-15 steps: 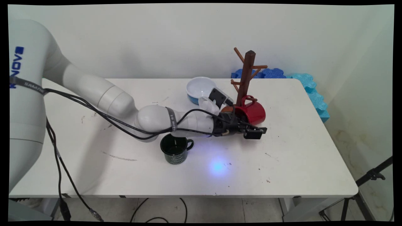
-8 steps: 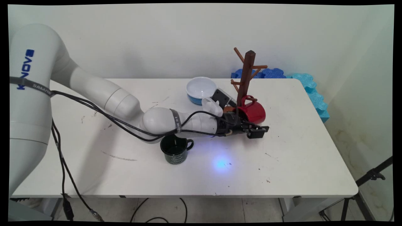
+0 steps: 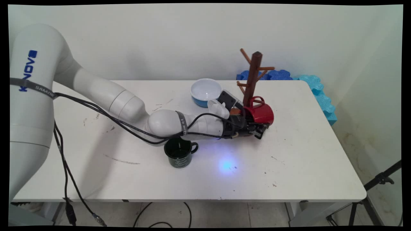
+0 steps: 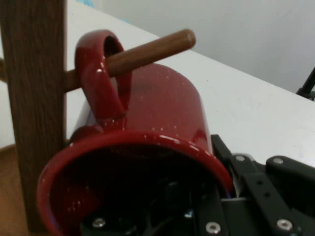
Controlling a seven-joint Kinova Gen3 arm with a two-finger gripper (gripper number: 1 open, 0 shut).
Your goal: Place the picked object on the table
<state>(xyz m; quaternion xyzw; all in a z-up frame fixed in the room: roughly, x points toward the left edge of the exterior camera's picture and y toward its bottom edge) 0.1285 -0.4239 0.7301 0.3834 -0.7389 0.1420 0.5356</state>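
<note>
A red mug [image 3: 261, 113] hangs tilted by its handle on a low peg [image 4: 147, 49] of the brown wooden mug tree [image 3: 252, 80], its mouth turned toward my hand. My gripper [image 3: 258, 129] reaches in from the left and is shut on the mug's lower wall at the rim. In the hand view the red mug [image 4: 157, 103] fills the middle, beside the tree's post [image 4: 34, 98]. My gripper [image 4: 206, 172] shows one finger inside the mug and the other outside on the right.
A dark green mug [image 3: 179, 153] stands upright on the white table [image 3: 305, 154], just below my forearm. A white bowl with a blue outside [image 3: 205, 91] sits behind the wrist. Blue foam pieces [image 3: 318, 93] lie along the table's far right edge.
The fingers have drawn together on the red mug's wall. The mug has risen a little and tilted, and the tree has shifted slightly to the right.
</note>
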